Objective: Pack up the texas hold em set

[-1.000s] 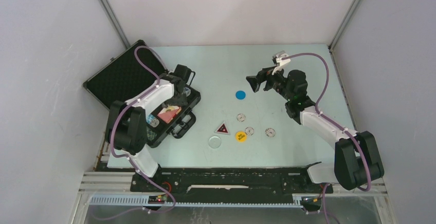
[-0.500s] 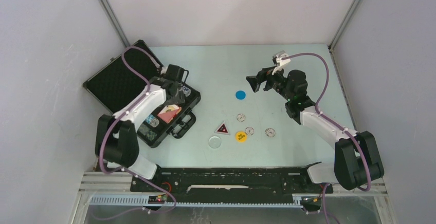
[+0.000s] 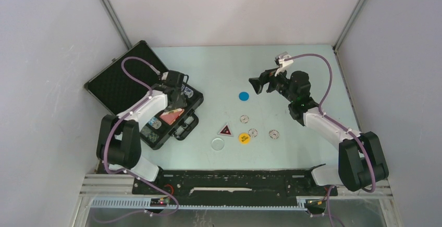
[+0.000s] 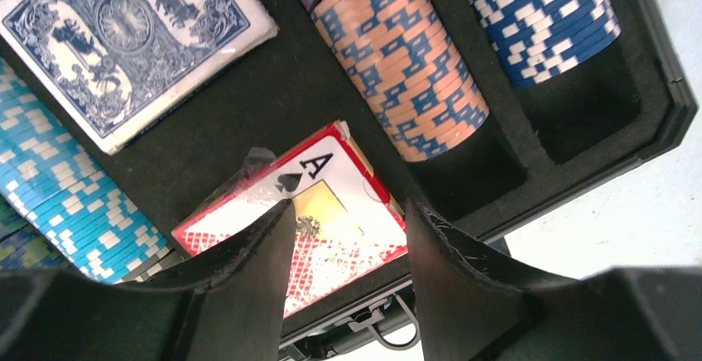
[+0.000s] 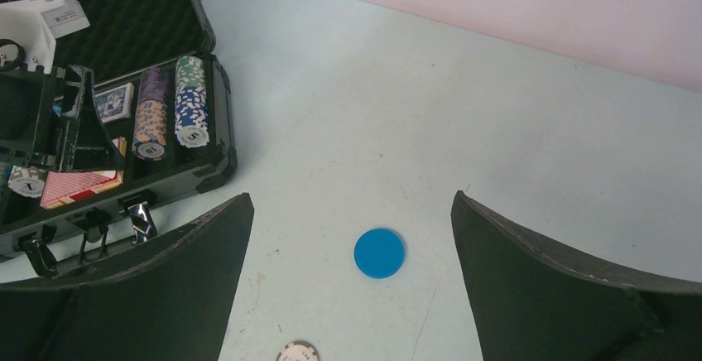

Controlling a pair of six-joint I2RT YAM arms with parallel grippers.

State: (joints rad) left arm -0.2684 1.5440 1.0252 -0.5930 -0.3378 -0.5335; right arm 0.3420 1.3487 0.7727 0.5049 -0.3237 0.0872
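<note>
My left gripper [image 4: 348, 209] hangs released over the red deck [image 4: 319, 170] inside the briefcase [image 4: 654, 88]; my right gripper [image 5: 352, 208] gapes empty.

Left pincer [image 4: 348, 205] slightly leftward over briefcase [image 3: 115, 84].

The pale tabletop [image 3: 224, 71] carried an open black case [image 3: 117, 84] at its left side. Near the middle lay a blue disc [image 3: 243, 96]. Closer to the front lay a dark triangle [image 3: 225, 130], a clear disc [image 3: 218, 143], a yellow disc [image 3: 244, 138] and three pale chips [image 3: 253, 132], one just beside the yellow disc.
</note>
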